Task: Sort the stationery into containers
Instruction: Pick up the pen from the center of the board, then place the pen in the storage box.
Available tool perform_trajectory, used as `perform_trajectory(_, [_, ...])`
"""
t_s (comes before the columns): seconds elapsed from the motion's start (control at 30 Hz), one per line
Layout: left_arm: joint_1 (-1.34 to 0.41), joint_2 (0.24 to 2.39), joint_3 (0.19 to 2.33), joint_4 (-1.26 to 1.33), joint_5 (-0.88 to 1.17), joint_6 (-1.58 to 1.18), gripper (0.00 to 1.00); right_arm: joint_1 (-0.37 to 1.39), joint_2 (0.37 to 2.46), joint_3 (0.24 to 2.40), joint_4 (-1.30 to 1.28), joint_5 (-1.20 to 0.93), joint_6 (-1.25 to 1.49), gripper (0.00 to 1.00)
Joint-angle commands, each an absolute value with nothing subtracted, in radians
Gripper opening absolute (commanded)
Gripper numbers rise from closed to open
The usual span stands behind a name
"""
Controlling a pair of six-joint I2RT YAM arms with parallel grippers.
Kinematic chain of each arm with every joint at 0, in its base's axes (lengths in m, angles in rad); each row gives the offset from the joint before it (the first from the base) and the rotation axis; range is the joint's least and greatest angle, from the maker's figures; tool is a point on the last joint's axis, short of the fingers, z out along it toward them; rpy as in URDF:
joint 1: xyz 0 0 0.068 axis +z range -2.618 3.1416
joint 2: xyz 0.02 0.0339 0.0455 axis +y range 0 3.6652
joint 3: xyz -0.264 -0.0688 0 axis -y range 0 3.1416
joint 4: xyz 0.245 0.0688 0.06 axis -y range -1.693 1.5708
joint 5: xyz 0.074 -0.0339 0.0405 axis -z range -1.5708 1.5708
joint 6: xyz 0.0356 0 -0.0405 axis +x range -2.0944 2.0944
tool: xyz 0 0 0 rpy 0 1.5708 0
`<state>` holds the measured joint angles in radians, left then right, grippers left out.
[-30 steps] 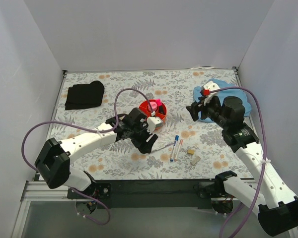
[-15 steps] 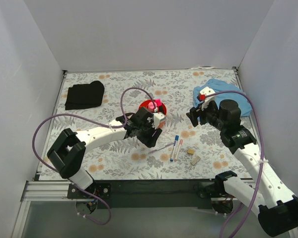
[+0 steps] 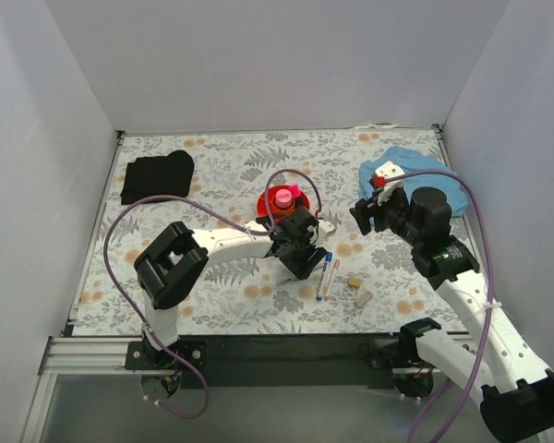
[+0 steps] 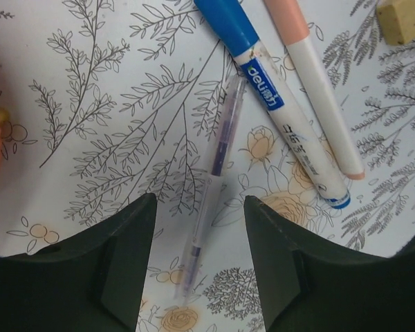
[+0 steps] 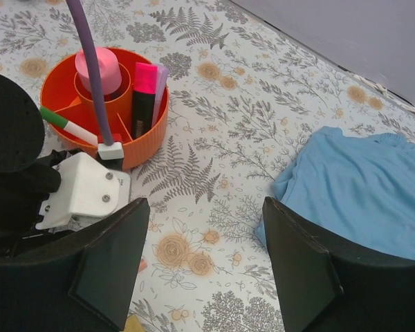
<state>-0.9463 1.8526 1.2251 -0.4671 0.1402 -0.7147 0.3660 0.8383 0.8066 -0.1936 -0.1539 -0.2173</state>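
The round orange tray (image 5: 146, 142) holds a pink bottle (image 5: 100, 68) in its centre cup, with a pink highlighter (image 5: 144, 84), a lilac marker (image 5: 159, 83) and a green-capped pen (image 5: 63, 124) in its compartments. My left gripper (image 4: 199, 225) is open, low over the table, with a thin clear pen (image 4: 221, 149) lying between its fingers. A blue-capped pen (image 4: 259, 76) and an orange-capped pen (image 4: 318, 83) lie beside it. A beige eraser (image 4: 404, 17) is beyond them; two erasers (image 3: 358, 290) show from above. My right gripper (image 5: 204, 266) is open and empty, above the table right of the tray (image 3: 268, 201).
A light blue cloth (image 3: 425, 175) lies at the back right, close to my right gripper. A black cloth (image 3: 157, 175) lies at the back left. The left arm's purple cable (image 3: 291, 180) loops over the tray. Grey walls enclose the table on three sides.
My left gripper has moved right and down, from beside the tray to over the loose pens. My right gripper has hardly moved.
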Motion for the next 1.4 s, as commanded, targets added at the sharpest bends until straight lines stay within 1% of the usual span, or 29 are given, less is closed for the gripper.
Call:
perform_trajectory(0.0, [-0.977,1.882,1.272,-0.446,0.091,-0.716,0.53,0.360,0.812,0.807,-0.173,-0.121,-0.224,0.76])
perform_trajectory(0.1, [-1.002,1.910,1.269,-0.436,0.038,-0.713,0.52,0.360,0.802,0.801,-0.173,-0.117,-0.224,0.76])
perform_trajectory(0.23, [-1.034,1.931,1.240,-0.433,0.021,-0.703,0.43,0.359,0.787,0.793,-0.173,-0.117,-0.221,0.76])
perform_trajectory(0.27, [-1.041,1.940,1.223,-0.434,0.020,-0.704,0.38,0.359,0.785,0.789,-0.173,-0.115,-0.222,0.76])
perform_trajectory(0.33, [-1.065,1.948,1.201,-0.434,0.023,-0.706,0.32,0.357,0.775,0.787,-0.173,-0.115,-0.225,0.76])
perform_trajectory(0.37, [-1.074,1.960,1.180,-0.434,0.021,-0.707,0.25,0.359,0.773,0.785,-0.173,-0.114,-0.229,0.76])
perform_trajectory(0.47, [-1.092,1.979,1.143,-0.424,0.023,-0.722,0.16,0.359,0.762,0.787,-0.173,-0.107,-0.242,0.76])
perform_trajectory(0.5, [-1.095,1.985,1.138,-0.419,0.018,-0.723,0.07,0.357,0.759,0.790,-0.175,-0.103,-0.247,0.76])
perform_trajectory(0.53, [-1.095,1.993,1.138,-0.420,0.012,-0.716,0.00,0.357,0.759,0.793,-0.175,-0.100,-0.248,0.76])
perform_trajectory(0.67, [-1.080,1.947,1.154,-0.481,0.014,-0.692,0.00,0.357,0.764,0.821,-0.181,-0.045,-0.239,0.76])
perform_trajectory(0.8, [-1.017,1.725,1.179,-0.537,0.080,-0.646,0.00,0.356,0.784,0.841,-0.181,-0.017,-0.232,0.72])
perform_trajectory(0.83, [-1.005,1.629,1.193,-0.546,0.090,-0.632,0.00,0.357,0.788,0.844,-0.181,-0.020,-0.232,0.72])
perform_trajectory(0.93, [-0.942,1.508,1.259,-0.554,0.107,-0.583,0.00,0.354,0.821,0.851,-0.181,-0.012,-0.224,0.70])
perform_trajectory(1.03, [-0.862,1.456,1.293,-0.539,0.121,-0.552,0.00,0.348,0.862,0.876,-0.181,-0.018,-0.218,0.69])
perform_trajectory(1.13, [-0.769,1.378,1.244,-0.384,0.095,-0.548,0.00,0.338,0.908,0.916,-0.183,-0.032,-0.222,0.68])
perform_trajectory(1.17, [-0.749,1.352,1.165,-0.247,0.084,-0.549,0.00,0.339,0.929,0.923,-0.181,-0.035,-0.225,0.67])
perform_trajectory(1.2, [-0.711,1.306,1.123,-0.165,0.068,-0.548,0.00,0.336,0.942,0.942,-0.183,-0.040,-0.236,0.66])
perform_trajectory(1.23, [-0.698,1.280,1.067,0.027,0.055,-0.548,0.00,0.336,0.956,0.951,-0.183,-0.043,-0.241,0.66])
perform_trajectory(1.27, [-0.686,1.260,0.973,0.125,0.049,-0.546,0.00,0.336,0.977,0.959,-0.184,-0.041,-0.241,0.66])
perform_trajectory(1.3, [-0.663,1.235,0.924,0.218,0.055,-0.545,0.00,0.336,0.986,0.975,-0.184,-0.043,-0.244,0.66])
perform_trajectory(1.33, [-0.654,1.235,0.887,0.391,0.067,-0.542,0.00,0.334,0.998,0.986,-0.186,-0.048,-0.250,0.65])
perform_trajectory(1.37, [-0.644,1.242,0.849,0.453,0.057,-0.545,0.00,0.336,1.018,0.995,-0.192,-0.046,-0.252,0.65])
